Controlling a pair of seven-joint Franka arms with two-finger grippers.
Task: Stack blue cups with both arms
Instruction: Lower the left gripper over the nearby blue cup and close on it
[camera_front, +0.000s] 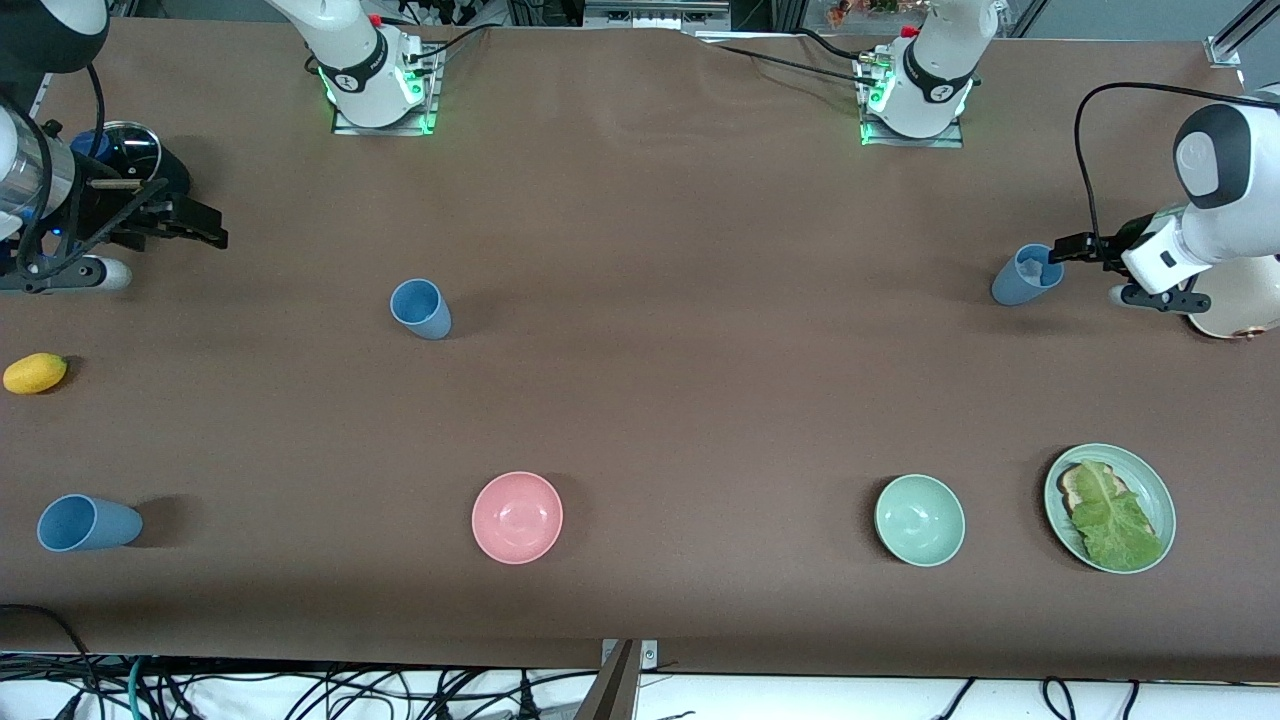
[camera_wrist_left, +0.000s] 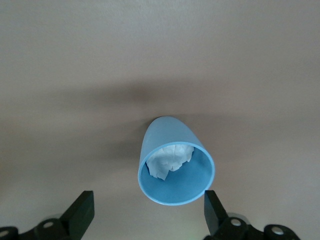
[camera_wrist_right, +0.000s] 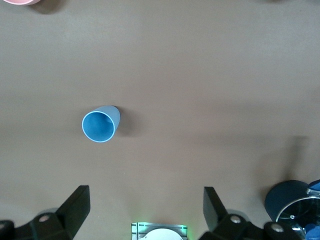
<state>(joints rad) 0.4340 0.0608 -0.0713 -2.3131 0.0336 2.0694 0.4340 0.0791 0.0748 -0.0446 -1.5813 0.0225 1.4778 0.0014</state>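
My left gripper (camera_front: 1068, 250), fingers spread wide, lines up on the slate cup (camera_front: 1026, 274) at the left arm's end of the table, poised to close; my right gripper (camera_front: 180, 228) waits open, the sky-blue cup (camera_front: 420, 308) untouched.

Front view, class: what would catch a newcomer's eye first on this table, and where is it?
Three blue cups stand scattered: one toward the right arm's end, another nearer the camera at that same end, and a third toward the left arm's end, holding something white. The left gripper, open, is right beside that third cup, while the right gripper waits open. Nearest the camera sit a pink bowl and a pale green bowl.
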